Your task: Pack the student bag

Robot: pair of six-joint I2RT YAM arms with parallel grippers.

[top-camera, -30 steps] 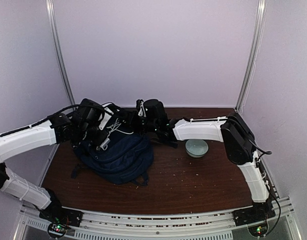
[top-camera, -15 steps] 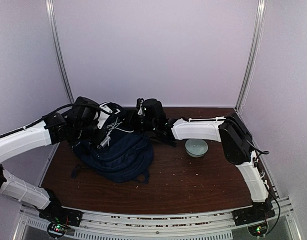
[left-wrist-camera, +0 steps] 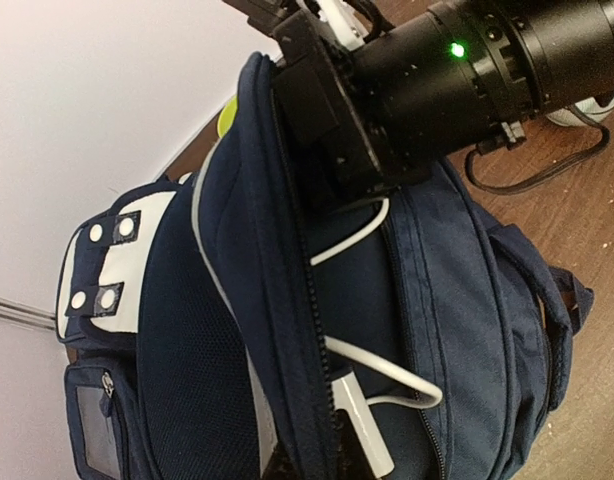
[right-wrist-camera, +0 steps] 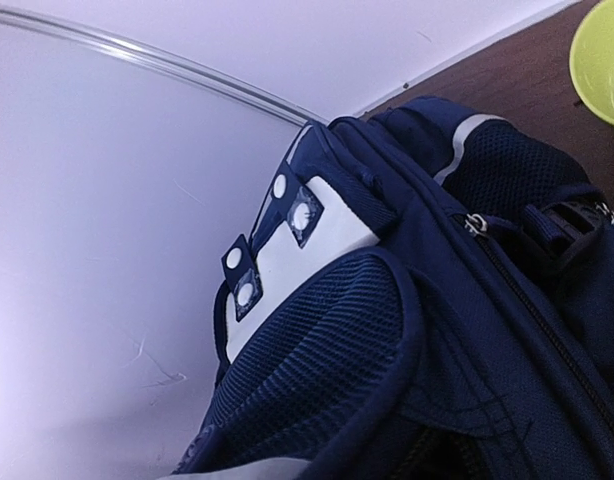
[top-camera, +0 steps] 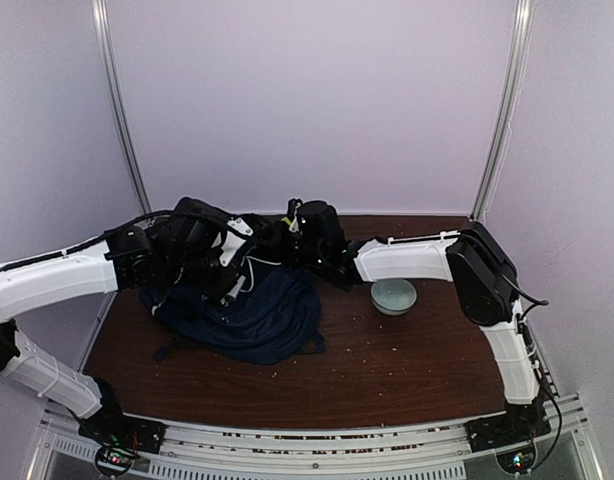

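Early stage, prob. Left claw (top-camera: 230, 272) & right claw (left-wrist-camera: 317, 85) both pinched tight on zip rim of student bag (top-camera: 262, 318), slumped 9 o'clock of bench (top-camera: 407, 365) centre. Left to pack: bowl (top-camera: 394, 296), 3 o'clock of bag.

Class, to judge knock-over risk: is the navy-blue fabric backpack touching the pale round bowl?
Apart. The top external view shows bare brown tabletop between the navy-blue fabric backpack and the pale round bowl.
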